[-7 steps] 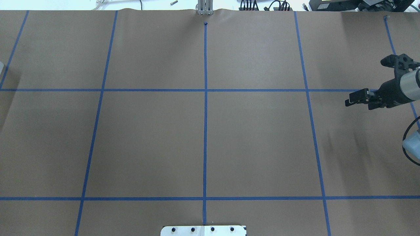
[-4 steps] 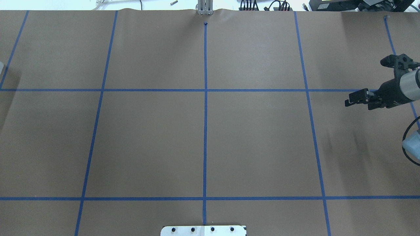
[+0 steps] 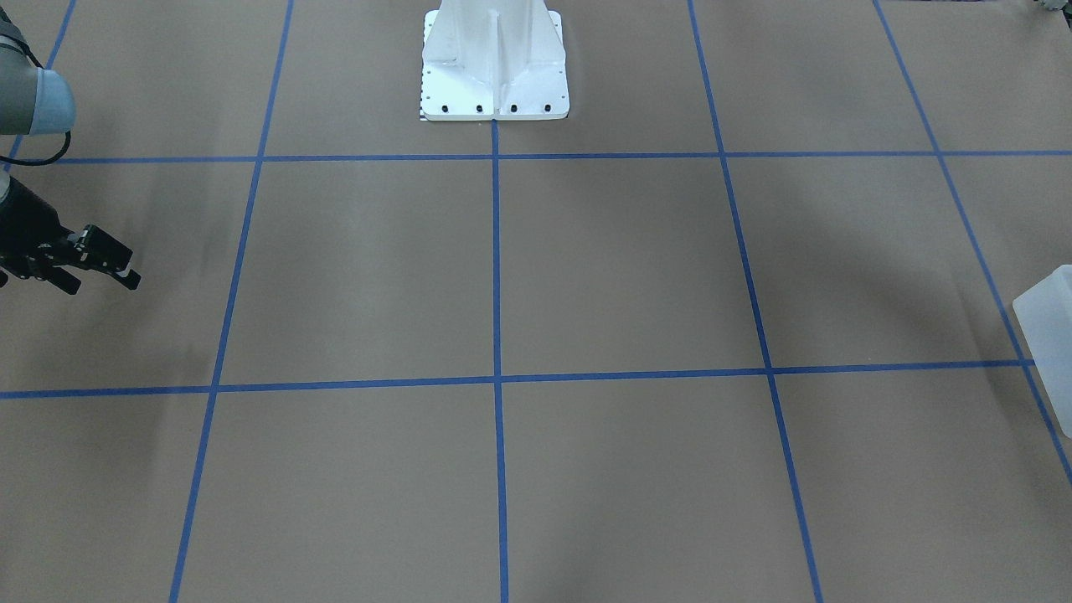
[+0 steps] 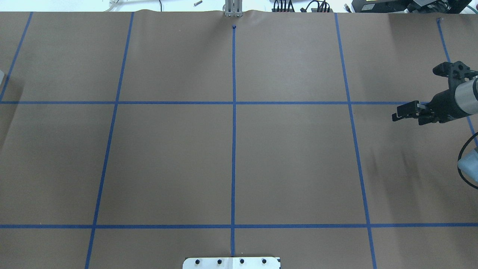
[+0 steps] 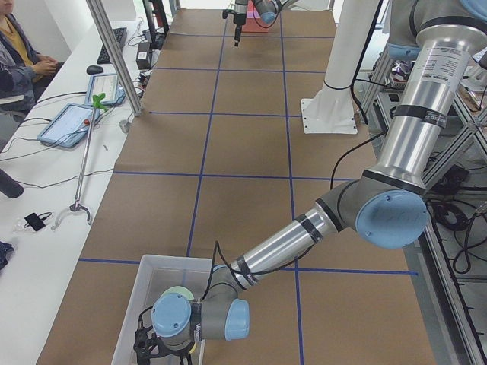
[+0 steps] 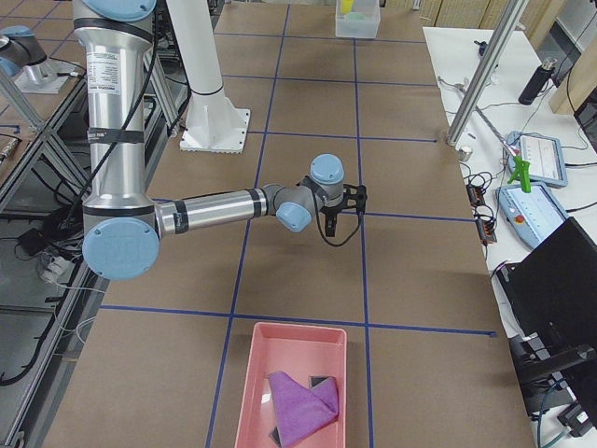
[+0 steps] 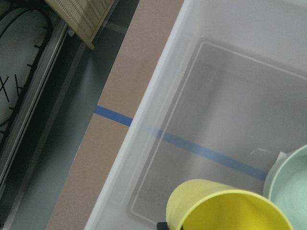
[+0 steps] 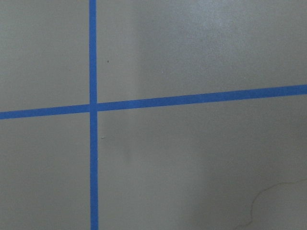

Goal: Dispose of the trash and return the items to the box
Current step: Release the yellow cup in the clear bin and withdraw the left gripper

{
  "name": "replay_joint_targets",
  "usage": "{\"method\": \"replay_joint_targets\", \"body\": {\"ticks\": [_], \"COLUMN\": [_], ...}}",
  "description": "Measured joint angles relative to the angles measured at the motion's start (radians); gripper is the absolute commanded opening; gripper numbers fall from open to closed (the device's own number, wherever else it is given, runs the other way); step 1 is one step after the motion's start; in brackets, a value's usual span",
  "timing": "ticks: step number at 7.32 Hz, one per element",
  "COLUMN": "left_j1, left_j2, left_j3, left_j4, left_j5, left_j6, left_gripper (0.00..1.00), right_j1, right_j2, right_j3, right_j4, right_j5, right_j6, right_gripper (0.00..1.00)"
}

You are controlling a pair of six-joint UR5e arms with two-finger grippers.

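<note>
Yellow cup (image 7: 225,211) cut off by bottom edge.

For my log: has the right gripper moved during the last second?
No. The right gripper remains in the same place, just below the crosswise blue tape line.

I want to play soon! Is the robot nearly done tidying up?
Nearly. The green bowl is in the box. The left arm reaches into the box, the yellow cup right under its camera; whether it grips the cup, I cannot tell. That cup is tableware and belongs in the box.
</note>
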Motion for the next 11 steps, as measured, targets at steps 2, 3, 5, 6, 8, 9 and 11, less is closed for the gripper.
{"method": "replay_joint_targets", "body": {"ticks": [2,3,5,6,8,9,11], "left_j1": [0.001,0.002,0.001,-0.001,-0.003,0.001,0.083], "left_j2": [0.004,0.006,0.008,0.021,0.101,0.175,0.318], "left_j3": [0.000,-0.006,-0.082,-0.187,-0.520,-0.706,-1.017], "left_j4": [-0.015,-0.024,0.004,0.073,0.274,0.332,0.370], "left_j5": [0.000,-0.001,-0.006,-0.021,-0.070,-0.106,-0.151], "left_j6": [0.000,-0.001,-0.011,-0.015,-0.018,-0.015,-0.014], "left_gripper": [0.97,0.98,0.98,0.98,0.98,0.98,0.98], "right_j1": [0.001,0.001,0.001,0.002,0.011,0.033,0.147], "right_j2": [0.000,0.000,-0.001,-0.004,-0.032,-0.065,-0.129], "right_j3": [0.003,0.004,0.005,0.010,0.051,0.081,0.111], "right_j4": [0.000,0.000,0.000,0.000,0.000,-0.001,-0.008], "right_j5": [0.001,0.001,0.002,0.002,0.009,0.015,0.089], "right_j6": [0.001,0.001,0.001,0.001,-0.001,-0.006,-0.068], "right_gripper": [1.00,1.00,1.00,1.00,1.00,1.00,1.00]}}
